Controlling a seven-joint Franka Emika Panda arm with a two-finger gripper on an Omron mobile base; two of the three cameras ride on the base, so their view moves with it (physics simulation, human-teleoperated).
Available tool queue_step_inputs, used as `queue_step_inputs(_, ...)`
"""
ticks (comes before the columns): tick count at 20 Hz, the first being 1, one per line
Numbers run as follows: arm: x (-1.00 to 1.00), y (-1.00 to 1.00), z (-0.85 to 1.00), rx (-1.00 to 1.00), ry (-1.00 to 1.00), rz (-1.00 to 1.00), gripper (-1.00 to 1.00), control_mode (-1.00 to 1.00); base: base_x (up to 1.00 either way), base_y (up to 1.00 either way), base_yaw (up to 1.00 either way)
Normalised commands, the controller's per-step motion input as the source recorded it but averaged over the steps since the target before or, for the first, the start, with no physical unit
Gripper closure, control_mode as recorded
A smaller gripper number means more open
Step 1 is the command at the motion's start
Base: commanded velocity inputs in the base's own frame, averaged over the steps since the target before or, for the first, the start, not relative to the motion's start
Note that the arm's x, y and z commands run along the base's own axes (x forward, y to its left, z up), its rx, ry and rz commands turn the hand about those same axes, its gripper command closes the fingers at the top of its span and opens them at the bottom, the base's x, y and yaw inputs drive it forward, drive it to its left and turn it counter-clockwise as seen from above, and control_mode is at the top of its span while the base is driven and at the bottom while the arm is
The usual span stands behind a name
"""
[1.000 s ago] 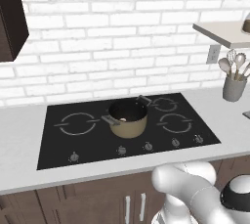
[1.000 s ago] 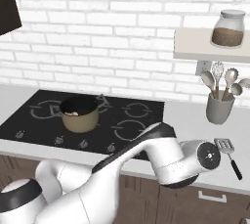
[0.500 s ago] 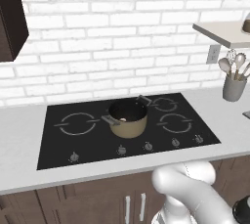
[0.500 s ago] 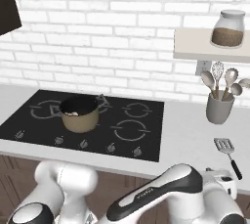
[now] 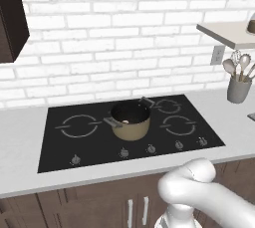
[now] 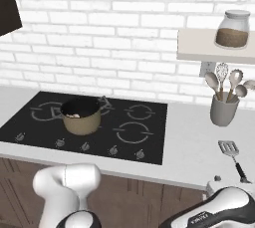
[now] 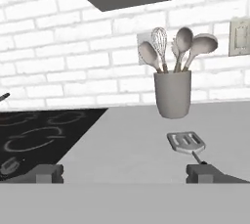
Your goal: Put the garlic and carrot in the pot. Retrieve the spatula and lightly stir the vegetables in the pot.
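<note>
Nearest, low at the tabletop's front edge on the right, the pincer (image 7: 125, 173) hangs with its two dark tips spread wide apart and nothing between them. Just beyond its right tip lies the spatula (image 7: 186, 142), flat on the grey tabletop (image 6: 194, 145), slotted head pointing toward the wall and thin handle running back toward the near edge; from the right base camera it (image 6: 232, 157) sits alone, to the right of the cooktop and in front of the utensil holder. That grey holder (image 7: 172, 93) stands upright farther back near the brick wall, with round-bowled spoons and a wire whisk sticking out of it.

To the left, the black cooktop (image 5: 89, 140) is set into the tabletop. The tan-gold pot (image 5: 130, 120) rests near its middle, dark handles out to each side. Inside it a small pale shape shows at the bottom, likely the garlic (image 5: 125, 121); I cannot make out the carrot. High on the right wall a shelf (image 6: 209, 50) carries a glass jar (image 6: 232, 29) of brown contents.
</note>
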Motion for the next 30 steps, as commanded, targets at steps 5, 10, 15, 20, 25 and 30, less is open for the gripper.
queue_step_inputs(5,0.11,-0.82,-0.35,0.12,-0.07,0.02,-1.00,-1.00,0.00,0.00,0.00)
queue_step_inputs(10,0.32,-0.59,-0.34,0.06,0.02,0.02,-1.00,-1.00,0.00,0.00,0.00)
queue_step_inputs(15,0.34,-0.03,-0.38,0.00,-0.03,0.00,-1.00,-1.00,0.00,0.00,0.00)
queue_step_inputs(20,0.44,0.00,-0.40,0.00,-0.06,0.00,-1.00,-1.00,0.00,0.00,0.00)
queue_step_inputs(25,0.51,-0.05,-0.11,0.00,-0.01,0.00,-1.00,-1.00,0.00,0.00,0.00)
queue_step_inputs(30,0.54,-0.21,-0.26,0.00,0.07,0.00,-1.00,-1.00,0.00,0.00,0.00)
